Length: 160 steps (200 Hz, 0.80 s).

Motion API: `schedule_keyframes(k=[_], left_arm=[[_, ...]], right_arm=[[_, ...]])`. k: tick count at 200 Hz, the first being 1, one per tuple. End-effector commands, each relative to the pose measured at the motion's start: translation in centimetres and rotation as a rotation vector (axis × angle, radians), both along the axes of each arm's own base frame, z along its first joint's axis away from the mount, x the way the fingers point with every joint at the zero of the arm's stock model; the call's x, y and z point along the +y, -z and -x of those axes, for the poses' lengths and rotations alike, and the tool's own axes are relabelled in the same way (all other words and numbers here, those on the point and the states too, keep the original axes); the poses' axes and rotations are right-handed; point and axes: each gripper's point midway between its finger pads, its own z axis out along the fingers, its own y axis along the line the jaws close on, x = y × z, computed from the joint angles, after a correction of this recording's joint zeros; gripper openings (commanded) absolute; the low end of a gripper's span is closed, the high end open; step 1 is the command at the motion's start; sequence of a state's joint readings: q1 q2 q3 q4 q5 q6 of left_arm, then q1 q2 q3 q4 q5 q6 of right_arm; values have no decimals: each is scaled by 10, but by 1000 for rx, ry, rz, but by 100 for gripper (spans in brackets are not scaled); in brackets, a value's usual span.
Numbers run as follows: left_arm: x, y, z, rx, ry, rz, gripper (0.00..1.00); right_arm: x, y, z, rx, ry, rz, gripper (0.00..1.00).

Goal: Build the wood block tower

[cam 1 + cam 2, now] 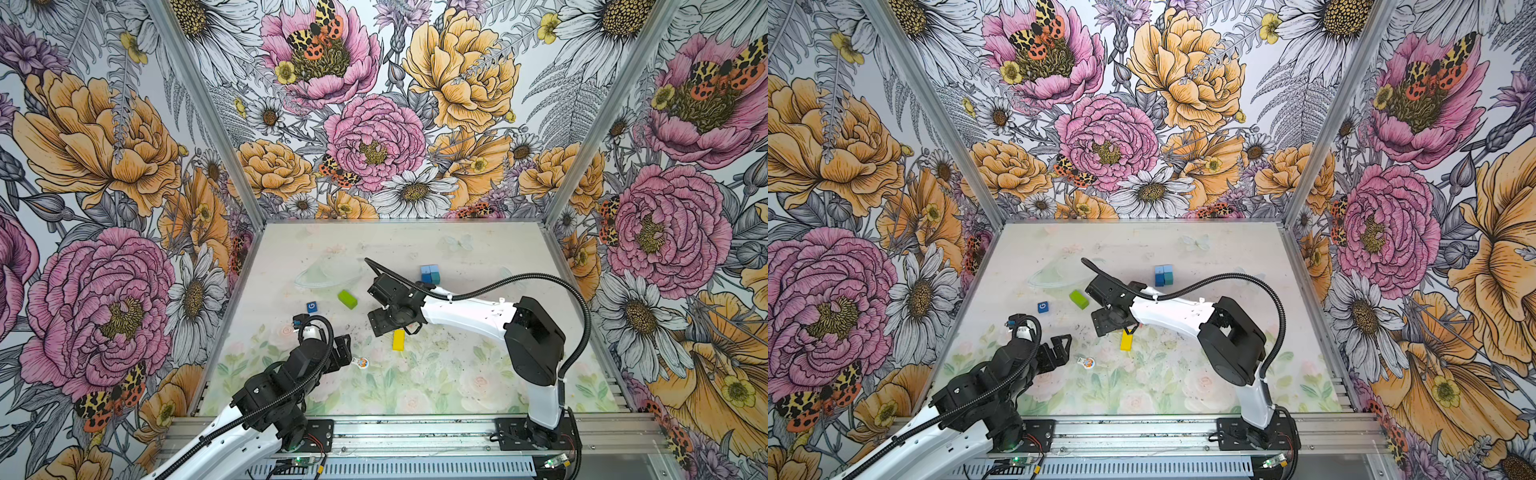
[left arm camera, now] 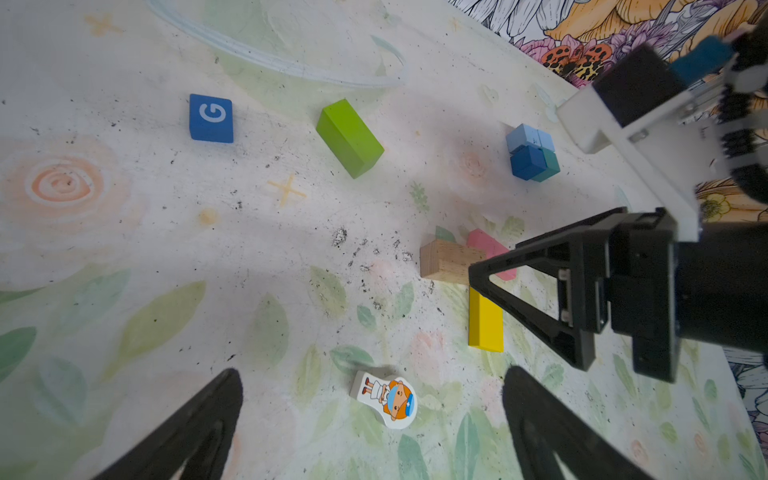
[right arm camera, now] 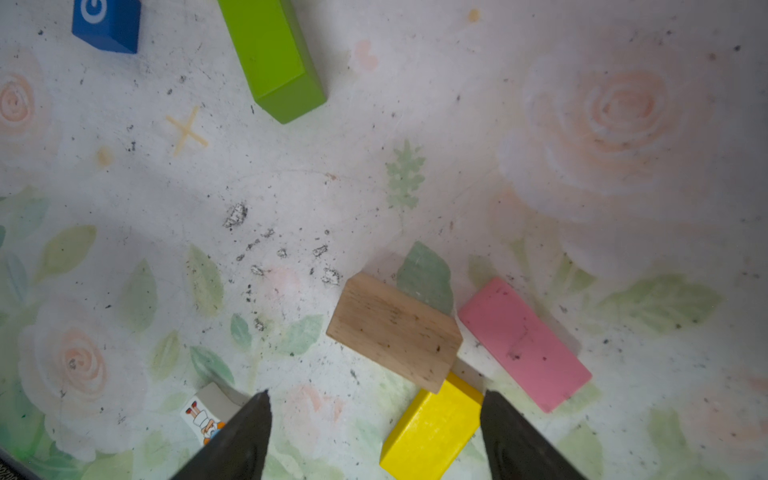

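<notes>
since the right gripper [image 3: 374, 432] hangs spread and empty over the yellow brick [image 3: 432, 432], which touches the bare-wood brick [image 3: 395, 332] well short of the cube base [image 1: 429, 274], straddle yellow's narrow sides only, then lift straight.

cubes [image 2: 532, 158]: 4; oblong bricks [image 2: 349, 138]: 4; G tile [image 2: 211, 118]: 1; figure piece [image 2: 386, 400]: 1

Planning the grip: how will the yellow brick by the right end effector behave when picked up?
The yellow brick looks like rigid painted wood, so it should not flex. Flat faces mean it will slide, not roll. Glossy paint may be slightly slippery. The bare-wood brick looks to overlap its end and may shift.
</notes>
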State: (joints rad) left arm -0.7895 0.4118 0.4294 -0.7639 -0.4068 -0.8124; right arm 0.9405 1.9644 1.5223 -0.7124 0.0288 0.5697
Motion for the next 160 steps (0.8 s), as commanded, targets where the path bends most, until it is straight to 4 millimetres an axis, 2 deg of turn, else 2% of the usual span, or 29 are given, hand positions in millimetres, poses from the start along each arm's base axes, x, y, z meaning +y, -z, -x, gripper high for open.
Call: schedule_keyframes(k=[1,44,111,160], left_arm=[[-1,3,2,12,5,15,99],[0,2,1,10,-2,13,99],[0,-4,-1,0,-8,2,99],[2,-16,-5,-34,-9,-7,99]], right_arm=[[3,3,-11,-8,-29,-3,80],[1,4,-13,12,2,-9,80],[-63,10,-44,4,297,53,78],[-68,21,-47,43,429,37,79]])
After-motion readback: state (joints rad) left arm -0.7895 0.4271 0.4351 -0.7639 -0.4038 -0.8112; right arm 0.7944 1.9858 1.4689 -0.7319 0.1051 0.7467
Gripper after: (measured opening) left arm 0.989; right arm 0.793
